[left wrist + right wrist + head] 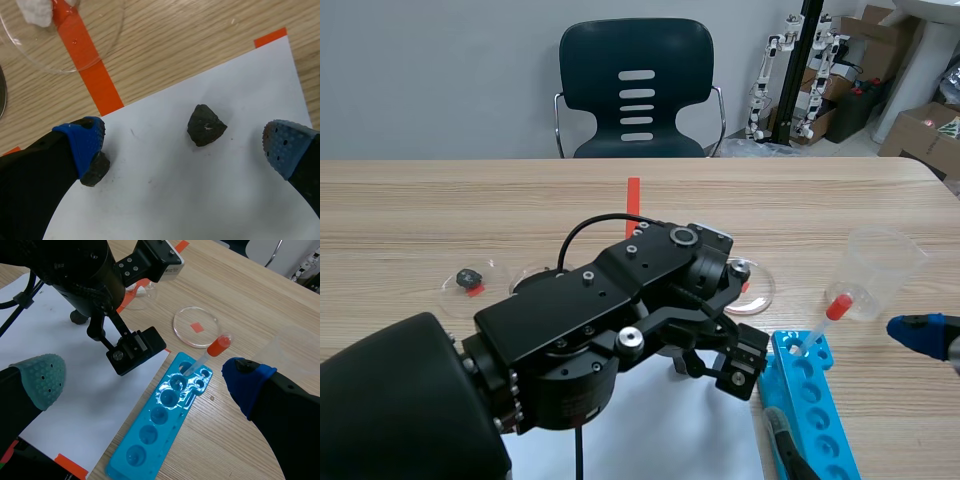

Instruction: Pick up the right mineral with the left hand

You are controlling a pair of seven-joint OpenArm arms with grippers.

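1. We read the table (420, 200) as a clock face with the robot at six. The left arm (570, 340) comes in from seven o'clock toward the centre, bent over so that its gripper faces down
2. The white sheet (660, 430) lies at six o'clock, probably as a plain ground on which dark stones show well
3. The blue well rack (815, 400) sits at four o'clock, just beside the sheet
4. The clear cup (880, 270) stands at three o'clock, well apart from the sheet
5. The left gripper (185, 145) hangs above the sheet, fingers spread wide and holding nothing. We judge that it is straddling its target before going down
6. The right gripper (145, 380) is likewise spread and empty, over the rack at four o'clock, clear of the sheet
7. A red-bulbed dropper (825, 318) leans in one of the rack's wells, so it cannot roll
8. The right mineral (206, 126) lies on the sheet between the left fingers, touching neither
9. The other mineral (95, 171) lies at eight o'clock from it, partly hidden under one blue pad (85, 142), so closing might nudge it
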